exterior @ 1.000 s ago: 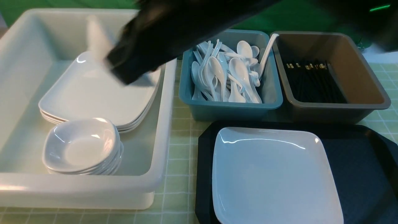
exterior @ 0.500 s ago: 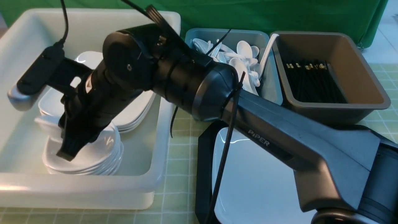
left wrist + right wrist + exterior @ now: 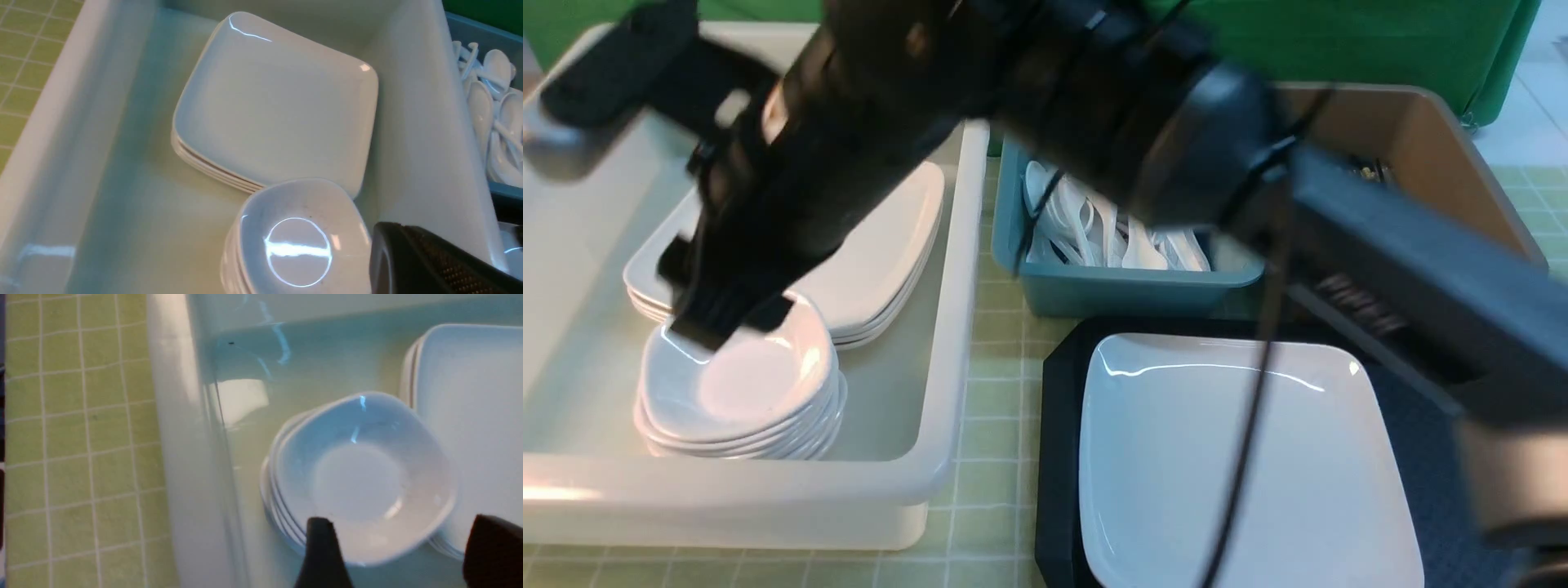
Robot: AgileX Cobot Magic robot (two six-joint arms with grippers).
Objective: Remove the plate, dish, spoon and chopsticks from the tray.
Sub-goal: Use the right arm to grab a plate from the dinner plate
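Newly lowered and spread wide, the empty right gripper (image 3: 402,518) hangs just above the small white stacked dish (image 3: 359,477); left gripper (image 3: 408,261) is shut. Large glossy white square plate (image 3: 1241,457) lies well right of those jaws, on the black plastic tray (image 3: 1058,457)

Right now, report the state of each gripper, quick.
Left gripper: jaws shut; not itself in the front view.
Right gripper: jaws open, holding nothing, over the dish in the white tub.
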